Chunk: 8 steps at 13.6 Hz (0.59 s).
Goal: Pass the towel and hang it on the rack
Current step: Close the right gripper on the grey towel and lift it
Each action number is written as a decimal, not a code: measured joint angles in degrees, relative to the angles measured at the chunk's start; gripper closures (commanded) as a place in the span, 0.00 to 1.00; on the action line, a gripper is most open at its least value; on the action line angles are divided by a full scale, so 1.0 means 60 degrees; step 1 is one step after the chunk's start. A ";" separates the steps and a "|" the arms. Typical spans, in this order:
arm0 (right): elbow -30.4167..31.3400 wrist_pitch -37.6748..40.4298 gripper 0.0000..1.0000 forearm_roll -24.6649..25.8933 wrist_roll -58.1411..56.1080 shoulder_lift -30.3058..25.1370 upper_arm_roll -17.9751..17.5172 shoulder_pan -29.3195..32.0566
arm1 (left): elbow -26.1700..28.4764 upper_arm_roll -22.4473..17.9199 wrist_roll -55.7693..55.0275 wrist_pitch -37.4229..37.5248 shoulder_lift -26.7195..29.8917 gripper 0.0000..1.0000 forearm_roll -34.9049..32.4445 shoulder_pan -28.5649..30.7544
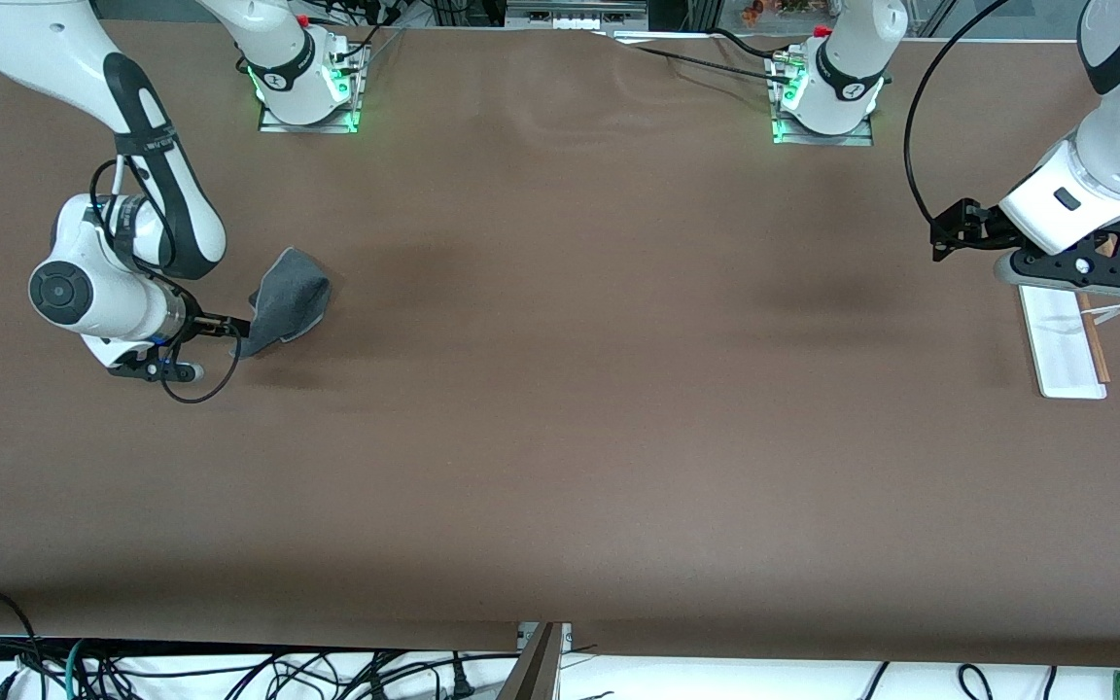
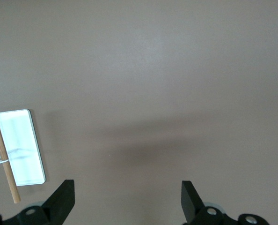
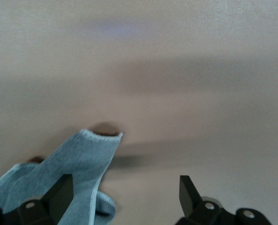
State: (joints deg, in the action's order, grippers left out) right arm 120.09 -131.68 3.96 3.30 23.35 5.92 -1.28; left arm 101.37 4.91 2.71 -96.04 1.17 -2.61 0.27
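Note:
The dark grey towel [image 1: 290, 299] lies bunched on the brown table near the right arm's end. My right gripper [image 1: 237, 335] is low beside it and open. In the right wrist view the towel [image 3: 80, 157] reaches in between the spread jaws of my right gripper [image 3: 125, 190], next to one finger, and is not clamped. The rack [image 1: 1066, 340] lies at the left arm's end, a white base plate with two wooden rods [image 1: 1095, 342]. My left gripper [image 1: 954, 238] is open and empty over the table beside the rack. The left wrist view shows the rack [image 2: 19, 145] and my left gripper [image 2: 128, 194].
The brown table [image 1: 560, 389] spreads wide between the two arms. The arm bases [image 1: 307, 87] stand along the table's edge farthest from the front camera. Cables hang below the table's near edge.

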 measured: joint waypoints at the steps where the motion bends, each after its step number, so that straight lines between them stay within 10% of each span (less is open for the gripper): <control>1: -0.0016 -0.0081 0.00 -0.0003 0.0000 0.0032 0.0006 0.0000 | 0.0000 0.0000 0.0000 0.0002 0.0000 0.00 0.0000 0.0000; 8: -0.0199 -0.0455 0.00 -0.2621 0.0689 0.0078 0.0014 -0.0001 | 0.0000 0.0000 0.0000 0.0005 0.0000 0.00 0.0000 0.0001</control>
State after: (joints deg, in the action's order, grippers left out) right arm 118.90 -134.42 -11.77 7.43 23.82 6.00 -1.29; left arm 101.37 4.91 2.71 -96.02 1.17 -2.61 0.27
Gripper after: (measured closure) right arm 0.000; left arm 0.000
